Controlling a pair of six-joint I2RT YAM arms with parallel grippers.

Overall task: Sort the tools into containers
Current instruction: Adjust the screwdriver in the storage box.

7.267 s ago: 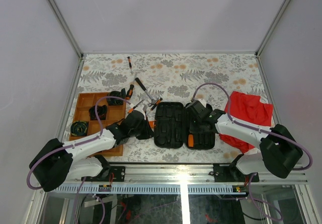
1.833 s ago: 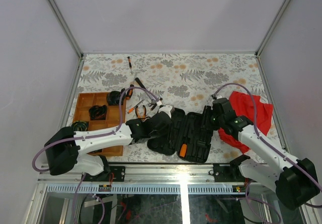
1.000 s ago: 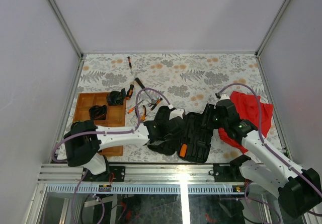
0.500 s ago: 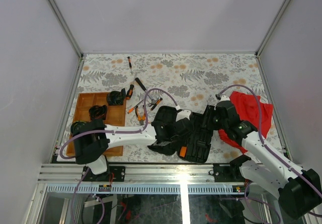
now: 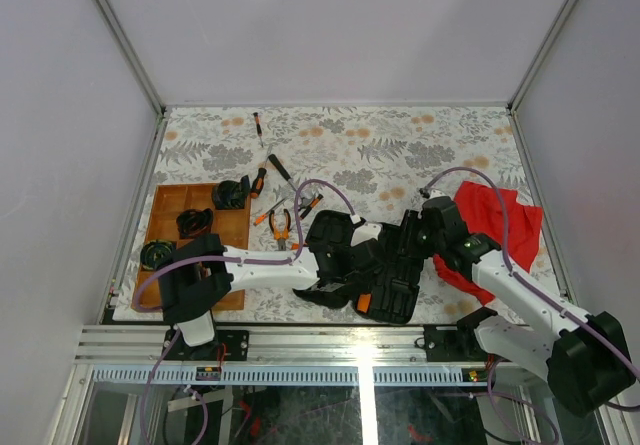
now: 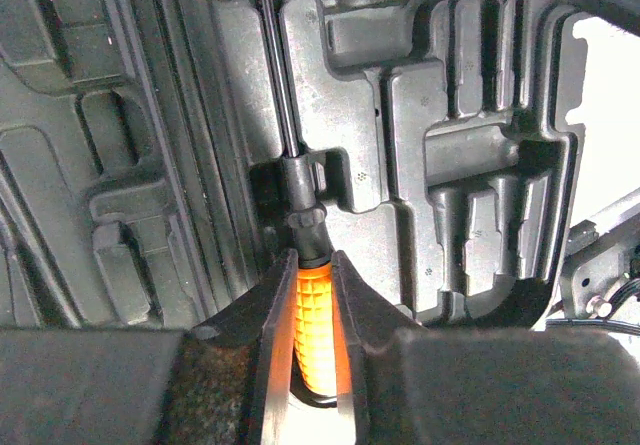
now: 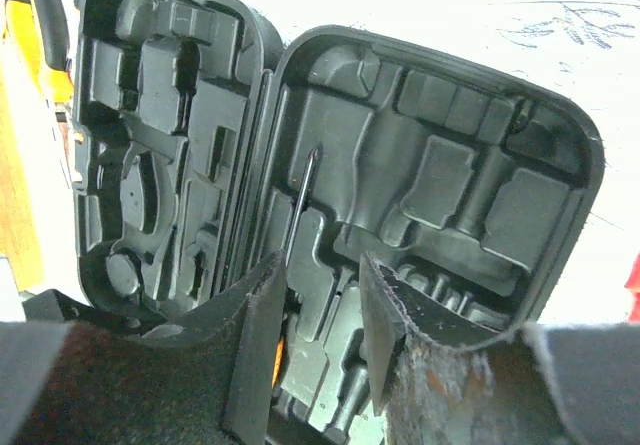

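The black tool case (image 5: 398,265) lies open near the table's front edge, also in the left wrist view (image 6: 470,165) and the right wrist view (image 7: 450,185). My left gripper (image 5: 360,295) reaches into it and is shut on the orange handle of a screwdriver (image 6: 312,310), whose steel shaft (image 6: 278,65) lies in a moulded slot. My right gripper (image 7: 315,350) is open and empty, hovering over the case's right half (image 5: 418,242). The shaft also shows in the right wrist view (image 7: 302,200). The wooden tray (image 5: 233,227) sits at the left.
Loose on the table behind the case are orange-handled pliers (image 5: 280,223), a slim hammer (image 5: 279,170), a screwdriver (image 5: 258,181) and a tiny driver (image 5: 258,125). Black items lie in the tray. A red cloth (image 5: 497,220) lies at the right.
My left arm has swung right from beside the tray into the case and closed on the screwdriver. The case has slid and turned. My right gripper has shifted slightly at its right edge.
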